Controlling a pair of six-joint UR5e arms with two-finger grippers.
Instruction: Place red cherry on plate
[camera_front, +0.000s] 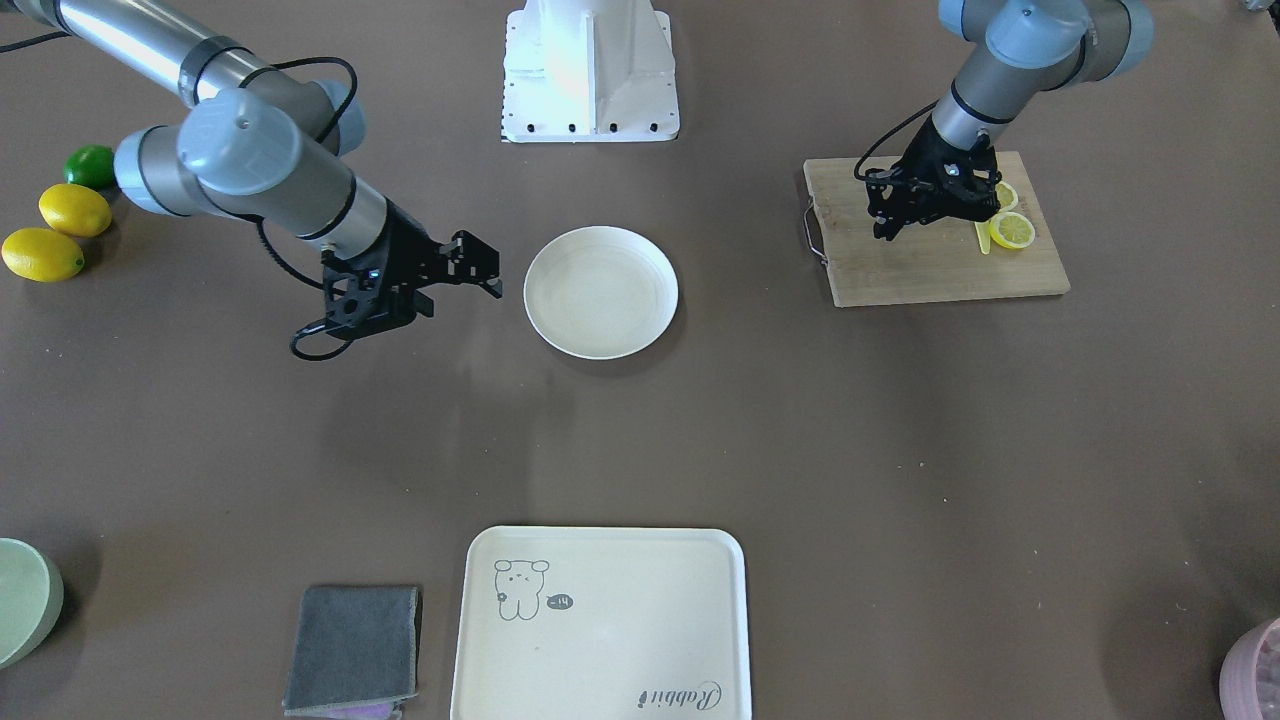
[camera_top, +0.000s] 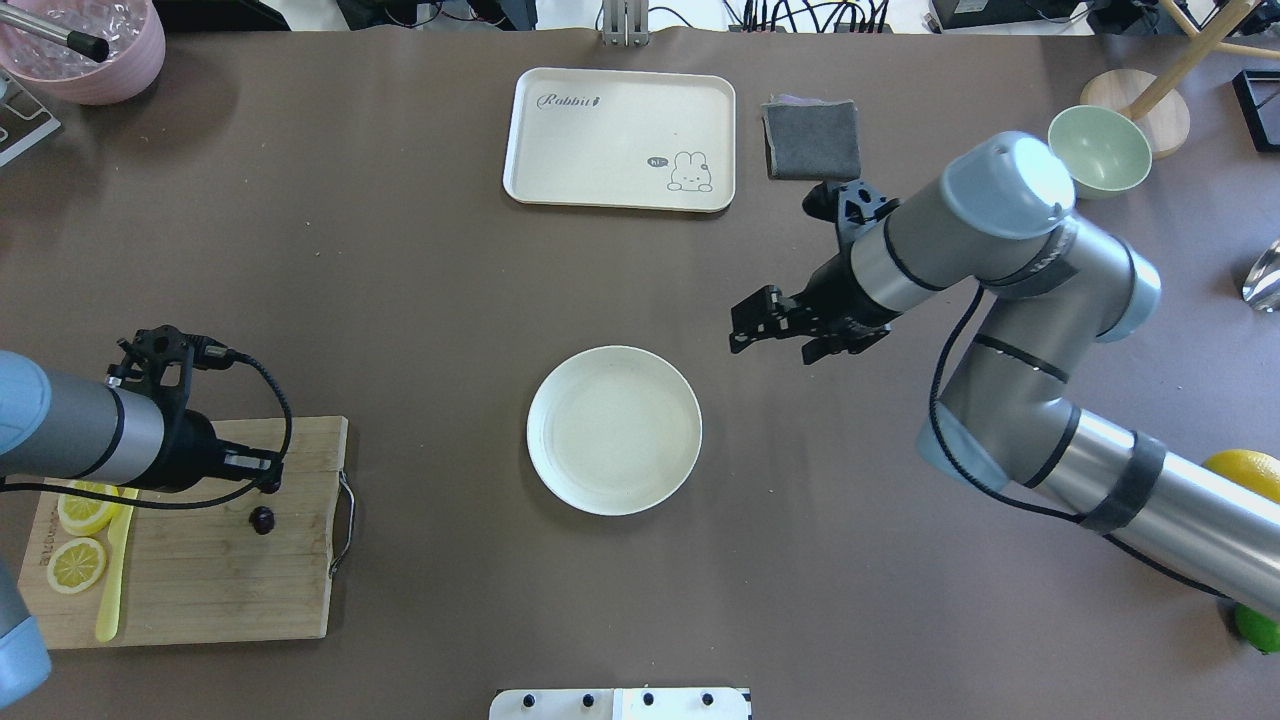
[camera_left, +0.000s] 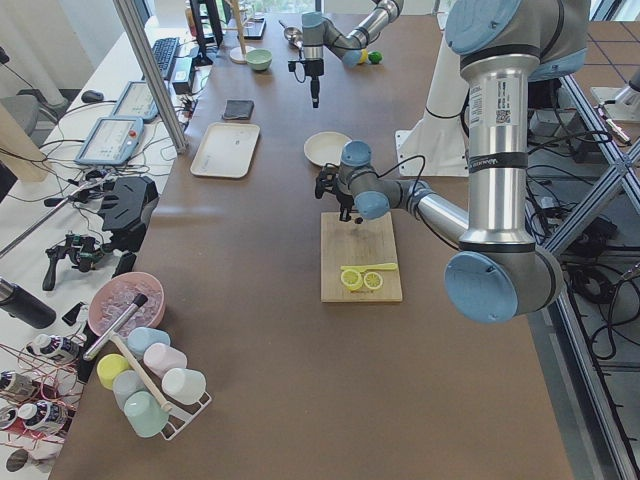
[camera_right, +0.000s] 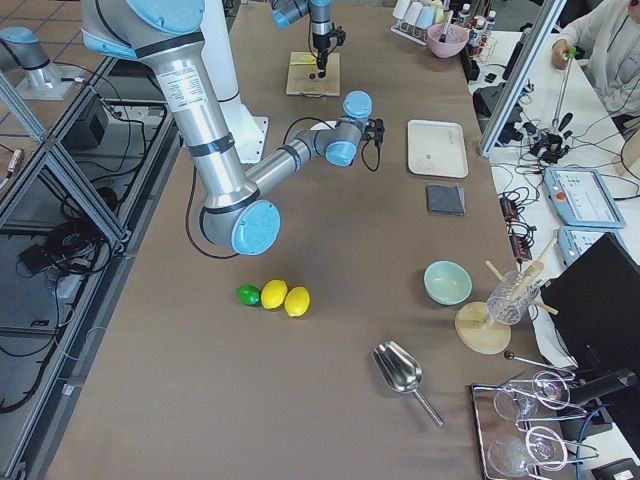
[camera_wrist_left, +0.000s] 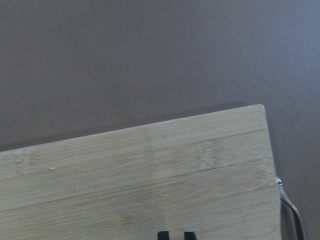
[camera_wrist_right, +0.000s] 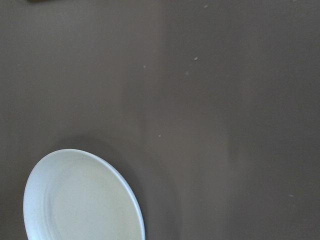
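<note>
The red cherry (camera_top: 262, 518) shows as a tiny dark ball on the wooden cutting board (camera_top: 220, 590), right under my left gripper (camera_top: 268, 482). In the left wrist view that gripper's (camera_wrist_left: 176, 235) tips stand close together over the board, and the grip point itself is hidden. From the front, the left gripper (camera_front: 882, 230) covers the cherry. The cream-white plate (camera_top: 614, 430) sits bare mid-table. My right gripper (camera_top: 748, 322) hovers open beside the plate (camera_front: 600, 291), holding nothing.
Lemon slices (camera_top: 80, 535) and a yellow knife lie on the board's near end. A cartoon tray (camera_top: 620, 140), grey cloth (camera_top: 812, 140) and green bowl (camera_top: 1098, 150) line the far side. Whole lemons (camera_front: 60, 230) lie near the right arm.
</note>
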